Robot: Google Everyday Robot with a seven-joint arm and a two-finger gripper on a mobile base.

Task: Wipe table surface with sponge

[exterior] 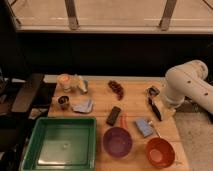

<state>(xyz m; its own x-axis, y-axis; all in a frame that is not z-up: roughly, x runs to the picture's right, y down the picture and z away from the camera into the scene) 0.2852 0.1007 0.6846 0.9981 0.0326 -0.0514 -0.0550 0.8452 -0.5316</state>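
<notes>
A blue sponge [144, 127] lies flat on the wooden table [135, 97], between the purple bowl and the orange bowl at the front right. My gripper [155, 108] hangs from the white arm [186, 85] at the table's right side. It points down at the table just above and to the right of the sponge, a short way from it. Nothing shows in the gripper.
A green bin [61, 143] stands front left, with a purple bowl [118, 141] and an orange bowl [160, 152] beside it. A black bar [114, 115], a bluish crumpled bag [83, 106], a small cup [63, 101], a snack pile [117, 88] and jars [70, 82] lie further back.
</notes>
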